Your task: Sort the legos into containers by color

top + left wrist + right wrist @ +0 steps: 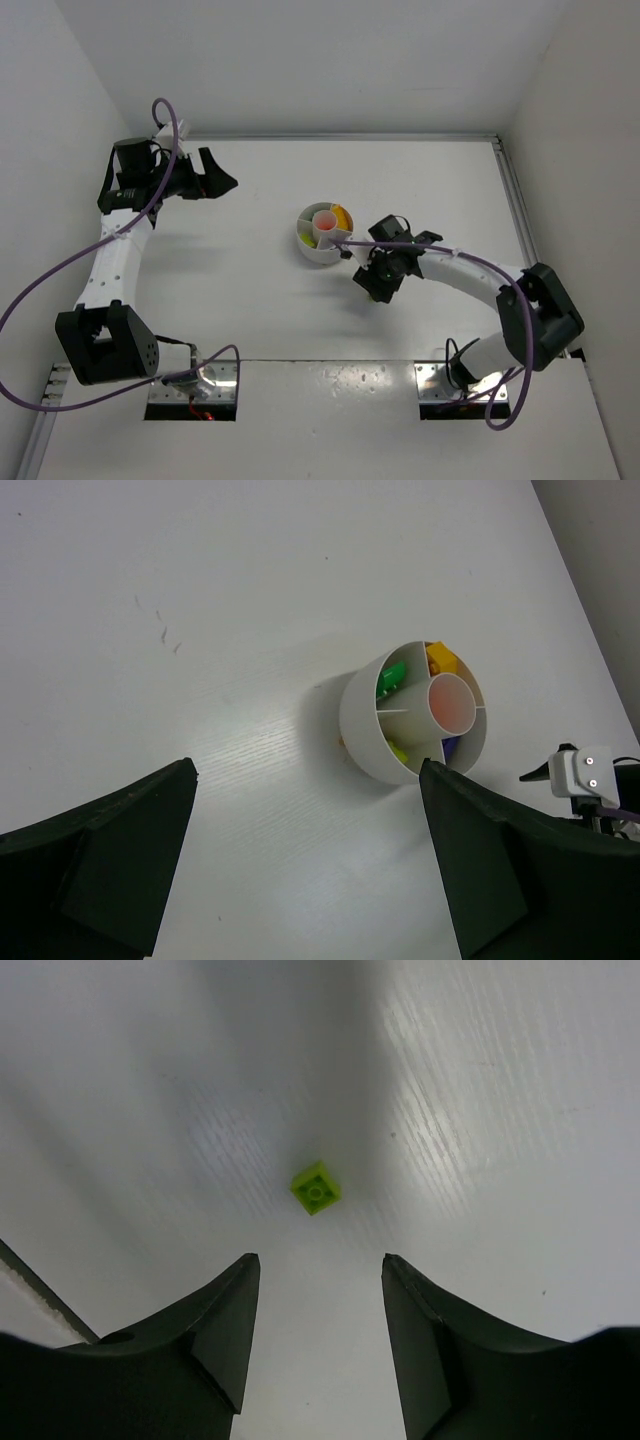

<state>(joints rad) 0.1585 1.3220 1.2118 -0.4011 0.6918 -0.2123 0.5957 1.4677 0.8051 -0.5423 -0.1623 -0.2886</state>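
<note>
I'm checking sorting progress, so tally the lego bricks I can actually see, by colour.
Green plastic brick in the round white divided dish: 1
Lime brick in the dish: 1
Yellow-orange brick in the dish: 1
Dark purple brick in the dish: 1
Lime brick on the table: 1
Total: 5 visible; others may be hidden.

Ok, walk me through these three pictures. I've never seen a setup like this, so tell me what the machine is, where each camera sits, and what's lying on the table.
These are two white robot arms bolted at the near edge of a white table. The overhead picture looks down on both. The other two come from cameras on the wrists, so the dark shapes at the bottom are each arm's own fingers.

The left gripper is wide open, empty and off to the side; its camera sees the round white dish, divided into sections with small coloured bricks inside.

The right gripper is open above one lime brick lying loose on the table. It holds nothing.
</note>
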